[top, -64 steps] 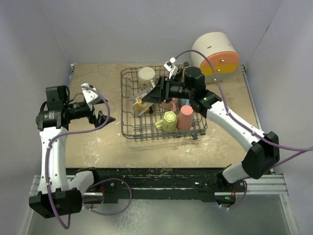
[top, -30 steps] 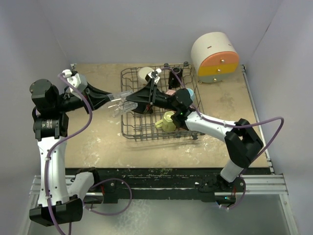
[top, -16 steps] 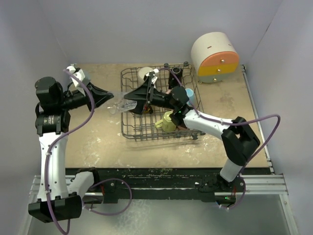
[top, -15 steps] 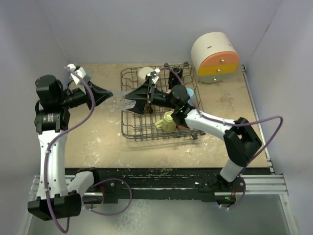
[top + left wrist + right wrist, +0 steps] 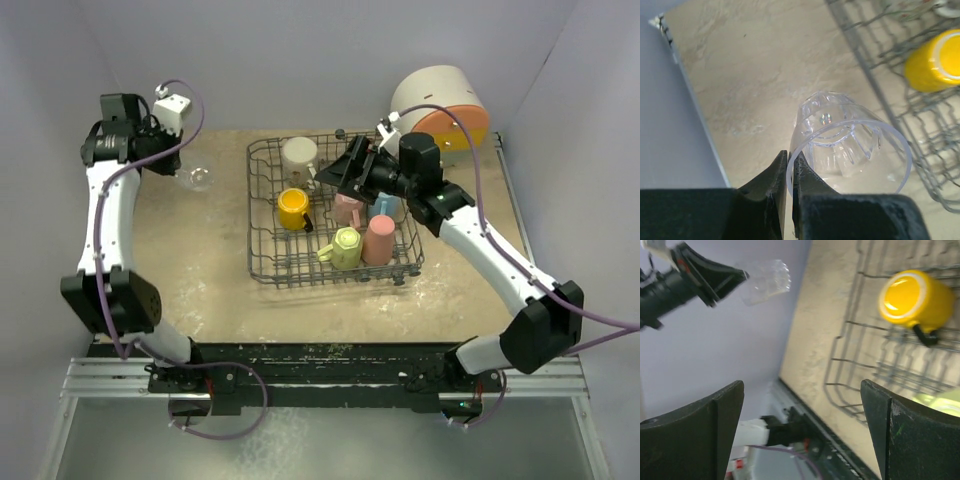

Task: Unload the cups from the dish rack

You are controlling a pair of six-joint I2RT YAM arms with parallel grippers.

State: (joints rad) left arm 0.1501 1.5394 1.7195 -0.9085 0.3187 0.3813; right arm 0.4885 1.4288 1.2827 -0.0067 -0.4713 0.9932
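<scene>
Your left gripper pinches only the thin rim of the clear glass over the table left of the dish rack, so it may slip, while your right gripper gapes empty.

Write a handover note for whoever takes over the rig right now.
Left claw: shut on the rim of the clear glass, held over the table left of the dish rack.
Right claw: open, empty, above the rack.
Done: glass is out of the rack, not yet released.
Left: at least six in the rack: cream cup, yellow mug, pink cup, blue cup, salmon cup, green mug.
</scene>
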